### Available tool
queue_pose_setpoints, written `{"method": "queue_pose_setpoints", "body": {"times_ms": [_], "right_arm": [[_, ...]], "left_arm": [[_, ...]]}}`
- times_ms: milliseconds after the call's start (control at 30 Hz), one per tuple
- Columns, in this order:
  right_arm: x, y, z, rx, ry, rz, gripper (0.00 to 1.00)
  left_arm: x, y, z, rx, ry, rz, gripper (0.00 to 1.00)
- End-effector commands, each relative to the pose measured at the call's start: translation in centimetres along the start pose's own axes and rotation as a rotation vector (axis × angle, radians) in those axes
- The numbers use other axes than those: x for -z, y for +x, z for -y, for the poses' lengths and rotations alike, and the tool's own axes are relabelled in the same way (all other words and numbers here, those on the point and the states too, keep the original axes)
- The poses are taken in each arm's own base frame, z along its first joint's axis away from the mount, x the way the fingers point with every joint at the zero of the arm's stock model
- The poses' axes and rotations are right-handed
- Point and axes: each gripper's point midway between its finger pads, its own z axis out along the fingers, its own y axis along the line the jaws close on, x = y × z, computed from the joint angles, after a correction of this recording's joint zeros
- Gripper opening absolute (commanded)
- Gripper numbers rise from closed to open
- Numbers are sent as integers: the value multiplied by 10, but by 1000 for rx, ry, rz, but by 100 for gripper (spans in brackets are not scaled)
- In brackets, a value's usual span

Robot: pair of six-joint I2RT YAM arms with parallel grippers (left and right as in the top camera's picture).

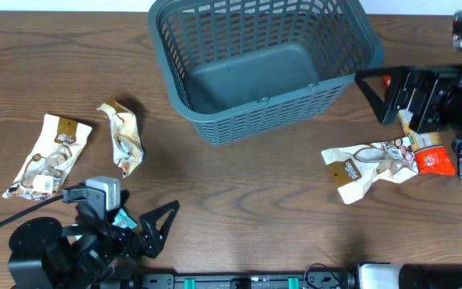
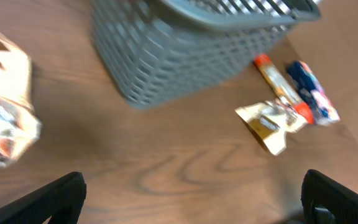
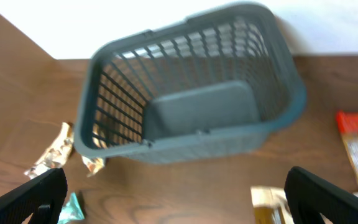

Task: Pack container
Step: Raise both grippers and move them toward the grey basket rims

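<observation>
Left gripper (image 1: 157, 227) high above near table edge, jaws apart, empty; right gripper (image 1: 375, 95) just beside container (image 1: 215, 128), jaws apart too. Container sits far-centre, with nothing inside. Risk: right-side packets (image 1: 375, 164) overlap, so a pinch may drag neighbours; crinkled wrapper may slip — or snag the rim on release.

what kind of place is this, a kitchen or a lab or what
Likely a robot lab bench, not a kitchen: a wood-grain table with a left arm and a right arm at it, plus a container and loose snack packets laid out, as if for a packing trial.
</observation>
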Motion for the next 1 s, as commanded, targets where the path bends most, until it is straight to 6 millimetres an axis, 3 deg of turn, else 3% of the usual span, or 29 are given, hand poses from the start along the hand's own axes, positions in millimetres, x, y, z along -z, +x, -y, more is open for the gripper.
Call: {"method": "queue_pose_setpoints", "body": {"times_ms": [0,100,200,367,567,667,800,900,967], "right_arm": [[20,-2,-26,57,-101,49,99],[22,-11,-17,44,-45,91,99],[19,-15,22,-135,161,114,99],[-22,-11,38,-137,183,-7,99],[-99,-2,41,-98,45,-205,99],[-123,3,51,-64,44,-260,99],[-138,6,58,-9,37,-293,99],[-141,7,54,55,-5,-303,99],[-141,8,51,94,-28,-303,99]], "left_arm": [[0,3,13,0,74,-22,99],[0,2,3,68,19,-18,99],[2,2,-28,290,-158,16,99],[-5,2,-27,325,-143,-24,99],[-43,8,-4,262,51,-249,99],[-64,12,-1,225,77,-335,99],[-83,20,17,161,147,-415,98],[-90,28,38,72,208,-453,99],[-94,33,41,22,171,-455,99]]}}
